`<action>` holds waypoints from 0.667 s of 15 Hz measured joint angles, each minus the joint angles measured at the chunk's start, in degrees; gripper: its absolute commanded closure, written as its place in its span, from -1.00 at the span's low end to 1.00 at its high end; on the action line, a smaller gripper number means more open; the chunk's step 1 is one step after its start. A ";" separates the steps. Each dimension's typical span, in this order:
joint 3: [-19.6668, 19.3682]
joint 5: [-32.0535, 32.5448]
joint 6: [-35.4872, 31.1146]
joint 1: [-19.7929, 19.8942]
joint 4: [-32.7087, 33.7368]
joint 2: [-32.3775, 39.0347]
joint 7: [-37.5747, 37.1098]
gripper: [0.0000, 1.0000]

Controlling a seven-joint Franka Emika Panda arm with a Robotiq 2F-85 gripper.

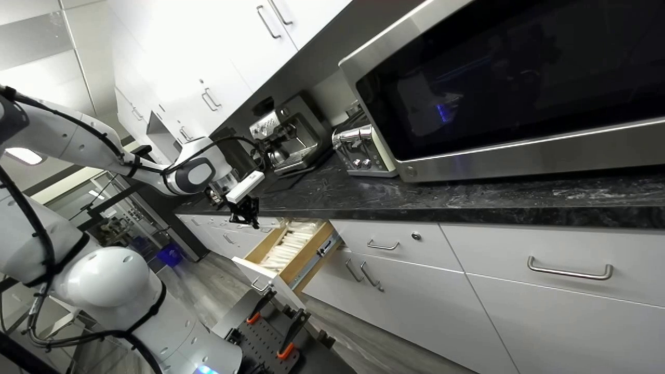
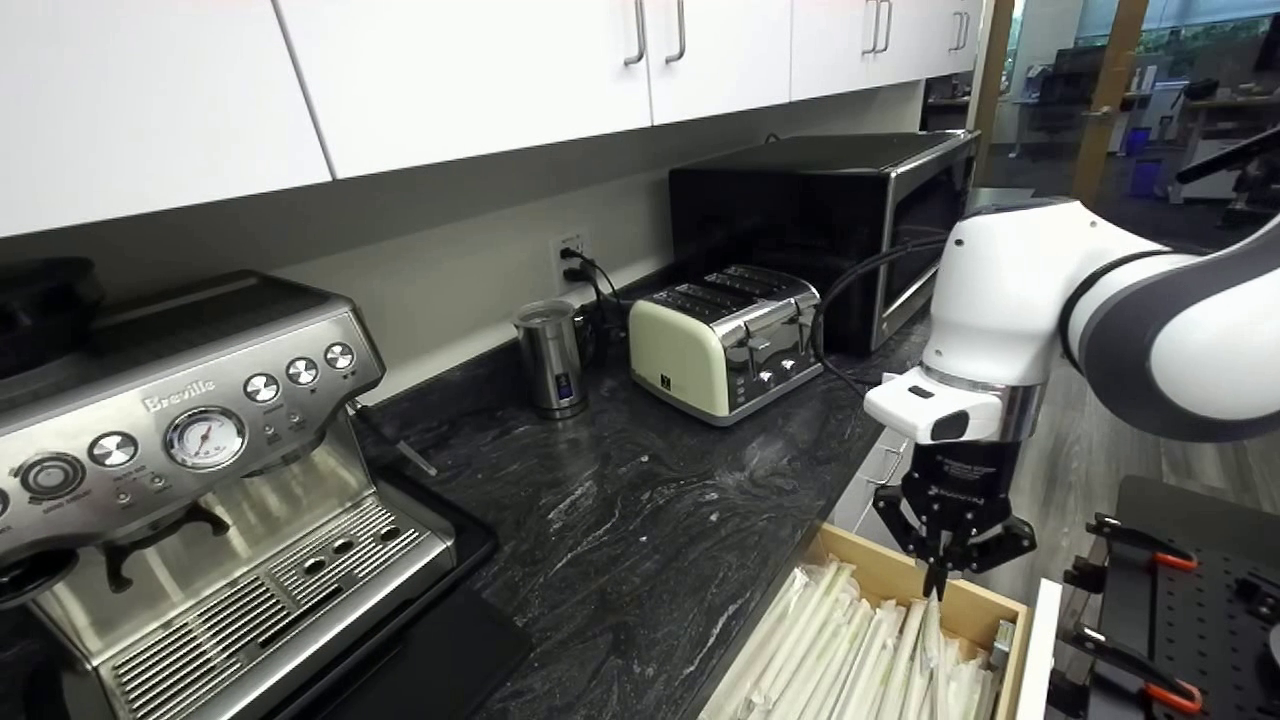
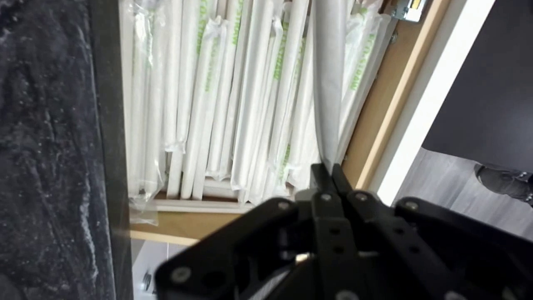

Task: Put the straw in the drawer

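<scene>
The drawer stands pulled open below the counter, with light wood sides and a white front; its wood wall also shows in an exterior view and its side in the wrist view. Many paper-wrapped straws lie side by side in it. My gripper is shut on the end of one wrapped straw, which extends over the others. In both exterior views the gripper points down over the drawer. The held straw hangs among the drawer's straws; whether it touches them I cannot tell.
The dark counter edge runs close along the drawer. On the counter stand an espresso machine, a metal jug, a toaster and a microwave. A black perforated platform with clamps stands in front of the drawer.
</scene>
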State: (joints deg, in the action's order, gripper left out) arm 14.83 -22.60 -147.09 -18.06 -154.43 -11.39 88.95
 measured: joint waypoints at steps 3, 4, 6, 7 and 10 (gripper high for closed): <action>-1.10 -2.10 -0.25 -2.69 -0.80 -2.41 -1.18 0.98; -1.10 -2.04 -0.67 -3.10 -0.81 -2.69 -2.75 0.97; -0.80 -0.03 -1.84 -3.37 -0.81 -2.71 -7.77 0.45; -0.59 1.57 -2.37 -3.37 -0.80 -2.67 -10.62 0.31; -0.38 6.49 -2.55 -3.44 -0.76 -2.61 -17.40 -0.13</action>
State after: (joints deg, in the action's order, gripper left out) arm 14.45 -16.12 -149.65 -21.50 -155.20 -14.00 71.56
